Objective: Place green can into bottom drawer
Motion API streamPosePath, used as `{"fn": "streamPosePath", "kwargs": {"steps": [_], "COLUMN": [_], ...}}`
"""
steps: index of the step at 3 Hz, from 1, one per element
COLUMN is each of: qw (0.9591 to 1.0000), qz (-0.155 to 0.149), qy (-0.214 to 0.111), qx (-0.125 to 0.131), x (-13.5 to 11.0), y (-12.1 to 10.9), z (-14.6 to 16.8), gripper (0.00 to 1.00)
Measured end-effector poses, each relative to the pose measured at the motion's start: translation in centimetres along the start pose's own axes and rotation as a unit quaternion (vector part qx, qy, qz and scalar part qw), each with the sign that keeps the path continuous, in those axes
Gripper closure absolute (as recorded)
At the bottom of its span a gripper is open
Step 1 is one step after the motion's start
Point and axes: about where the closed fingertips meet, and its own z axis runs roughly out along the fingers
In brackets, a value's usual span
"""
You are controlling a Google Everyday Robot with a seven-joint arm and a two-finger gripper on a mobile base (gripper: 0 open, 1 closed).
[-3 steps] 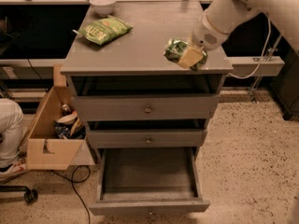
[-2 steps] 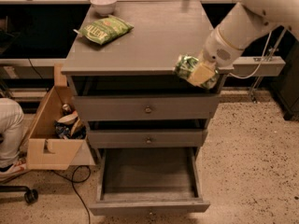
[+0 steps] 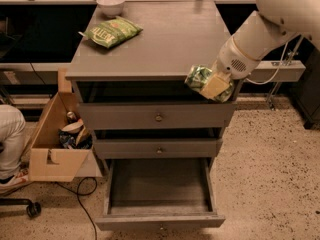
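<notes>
My gripper (image 3: pixel 210 85) is shut on the green can (image 3: pixel 198 77), a small green can with white markings. It holds the can in the air just past the front right edge of the grey cabinet's top (image 3: pixel 165 39), at about the height of that top. My white arm comes in from the upper right. The bottom drawer (image 3: pixel 159 189) is pulled out and open below, its inside bare, with a small knob on its front.
A green chip bag (image 3: pixel 112 32) and a white bowl (image 3: pixel 110 4) lie at the back left of the cabinet top. An open cardboard box (image 3: pixel 55 134) with clutter stands on the floor to the left, beside a cable (image 3: pixel 82 204) and a person's leg (image 3: pixel 10 139).
My gripper has carried the green can off the right side of the cabinet top, forward and down, to just past the front edge.
</notes>
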Motion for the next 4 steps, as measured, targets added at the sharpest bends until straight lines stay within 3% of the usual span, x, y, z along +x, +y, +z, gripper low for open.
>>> {"fn": "streamPosePath", "kwargs": {"steps": [1, 2, 3, 4], "qw": [0.9979, 0.9891, 0.9746, 0.9548], "qz": [0.048, 0.110, 0.161, 0.205], "qy": [-0.029, -0.070, -0.112, -0.130], "qx": [-0.033, -0.068, -0.108, -0.172], "x": [3.1, 6.6, 8.9, 10.4], "y": [1.8, 4.5, 7.4, 10.5], "z": [3.5, 8.5, 14.7, 22.9], "gripper": [1.00, 1.00, 1.00, 1.00]}}
